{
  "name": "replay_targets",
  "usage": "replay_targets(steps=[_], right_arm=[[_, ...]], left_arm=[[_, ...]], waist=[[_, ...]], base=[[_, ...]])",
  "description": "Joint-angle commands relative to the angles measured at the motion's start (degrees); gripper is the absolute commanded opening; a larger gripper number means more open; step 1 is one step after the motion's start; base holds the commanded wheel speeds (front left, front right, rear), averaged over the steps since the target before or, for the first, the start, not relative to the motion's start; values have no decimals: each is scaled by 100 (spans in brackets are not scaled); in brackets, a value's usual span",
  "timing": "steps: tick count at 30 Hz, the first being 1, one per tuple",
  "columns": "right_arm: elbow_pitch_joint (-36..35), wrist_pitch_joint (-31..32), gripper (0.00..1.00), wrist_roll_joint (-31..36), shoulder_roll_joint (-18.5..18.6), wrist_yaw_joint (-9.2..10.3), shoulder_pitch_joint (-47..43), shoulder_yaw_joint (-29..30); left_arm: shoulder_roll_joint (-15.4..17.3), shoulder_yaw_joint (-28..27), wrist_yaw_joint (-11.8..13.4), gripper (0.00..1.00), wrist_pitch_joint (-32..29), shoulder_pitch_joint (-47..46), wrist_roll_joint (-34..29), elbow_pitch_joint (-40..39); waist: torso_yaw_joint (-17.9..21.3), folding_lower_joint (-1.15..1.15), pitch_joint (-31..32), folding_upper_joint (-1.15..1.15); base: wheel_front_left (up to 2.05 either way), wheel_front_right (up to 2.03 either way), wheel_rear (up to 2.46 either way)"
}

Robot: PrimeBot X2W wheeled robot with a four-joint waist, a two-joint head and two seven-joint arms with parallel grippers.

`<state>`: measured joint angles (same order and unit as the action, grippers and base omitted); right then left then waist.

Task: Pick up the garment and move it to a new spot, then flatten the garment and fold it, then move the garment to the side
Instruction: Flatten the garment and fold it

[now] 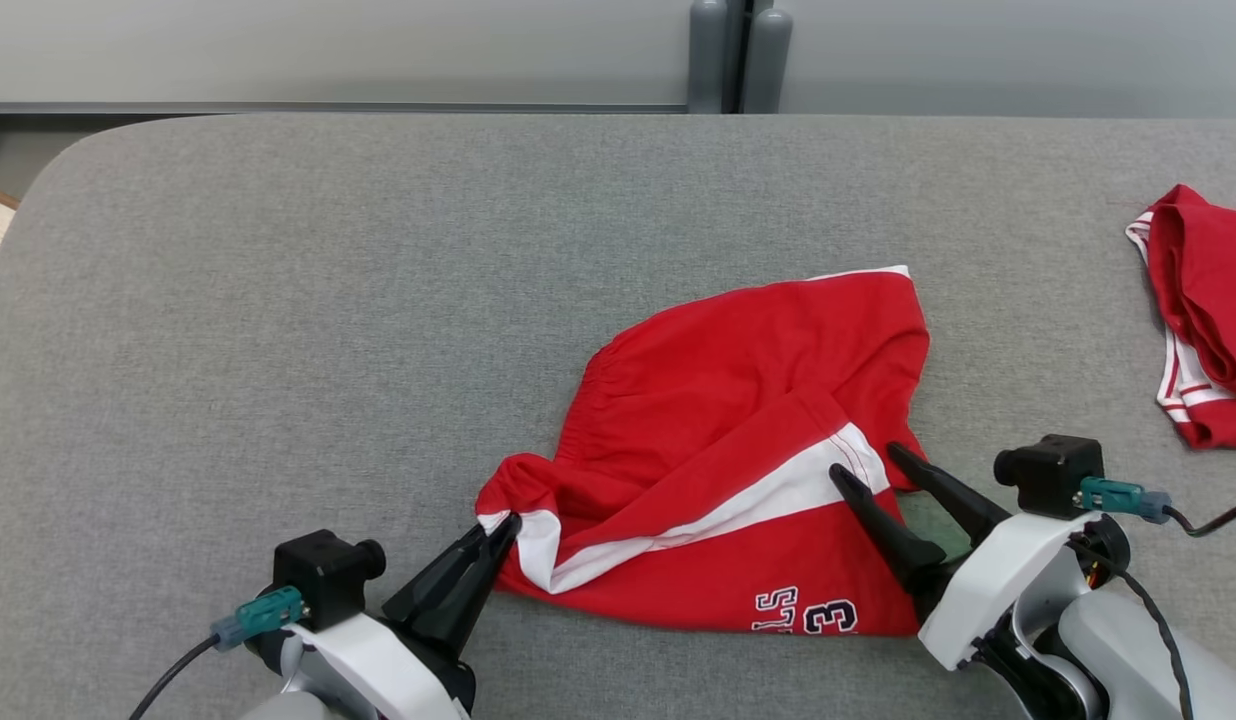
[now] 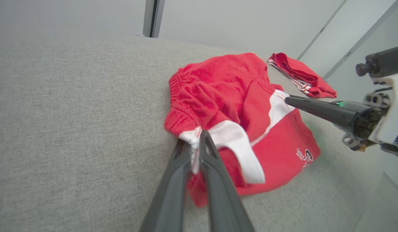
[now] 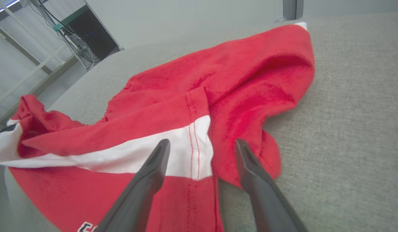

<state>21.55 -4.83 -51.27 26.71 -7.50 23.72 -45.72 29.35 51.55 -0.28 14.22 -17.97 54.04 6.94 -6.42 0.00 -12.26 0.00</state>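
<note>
Now left hand [image 1: 505,524] pinches garment [image 1: 738,400] corner; right hand [image 1: 863,460] gapes.

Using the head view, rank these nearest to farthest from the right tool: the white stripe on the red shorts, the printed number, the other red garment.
From the right tool:
1. white stripe of the red shorts, its end lying between the open fingers.
2. printed number, at the shorts' near edge, toward the robot.
3. other red garment, far off to the right.
</note>
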Motion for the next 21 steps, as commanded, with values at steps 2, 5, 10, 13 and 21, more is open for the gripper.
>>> replay_targets(steps=[2, 5, 10, 13, 21], right_arm=[[34, -3, 100, -49, 117, 3, 135, -101], [102, -13, 40, -147, 132, 3, 178, -250], [99, 18, 0, -382, 219, 3, 272, -493], [49, -167, 0, -410, 355, 3, 363, -533], [-242, -910, 0, -483, 1064, 4, 459, 212]], left_arm=[[-45, 4, -51, 0, 34, -28, -49, 84], [-100, 31, -81, 0, 38, -48, -71, 168], [-195, 56, -123, 0, 50, -53, -89, 265], [-206, 39, -128, 0, 56, -21, -84, 307], [-18, -112, -187, 0, 12, 15, 74, 188]], waist=[[-70, 0, 17, 0], [-130, 0, 32, 0], [-189, 0, 84, 0], [-187, 0, 137, 0], [20, 0, 258, 0]], base=[[0, 0, 0], [0, 0, 0], [0, 0, 0], [0, 0, 0], [0, 0, 0]])
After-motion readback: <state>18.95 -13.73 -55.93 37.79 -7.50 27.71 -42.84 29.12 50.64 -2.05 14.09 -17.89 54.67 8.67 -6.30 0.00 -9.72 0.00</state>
